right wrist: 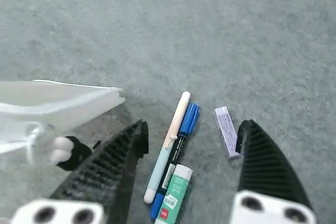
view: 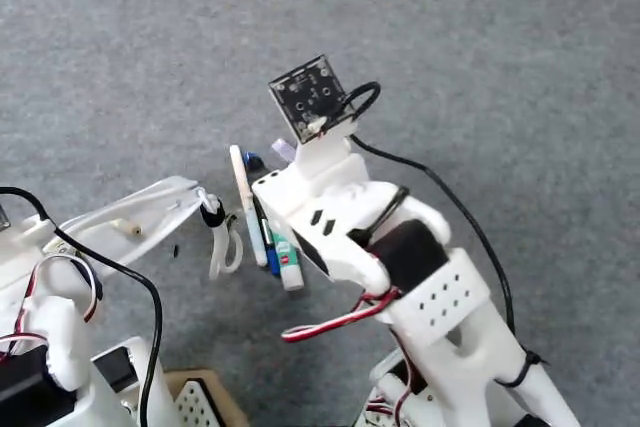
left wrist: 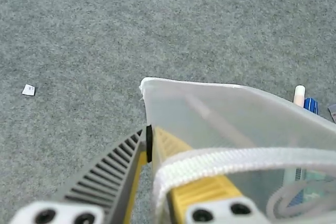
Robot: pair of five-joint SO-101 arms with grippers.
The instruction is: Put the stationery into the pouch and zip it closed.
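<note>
I count one pouch, clear and whitish with a white strap, lying at my left on the grey table. My left pincer is clamped tight on its edge, one finger inside and one outside. Just right of it lie two pens side by side, a cream pen and a blue pen, with one glue stick beside them and one lilac block slightly apart. My right pincer hangs tilted down over them, spread wide and holding nothing.

The left pincer clamps an edge of the translucent pouch, a cream pen and blue pen lying just beyond the pouch, a white scrap well apart from it on the grey counter.
</note>
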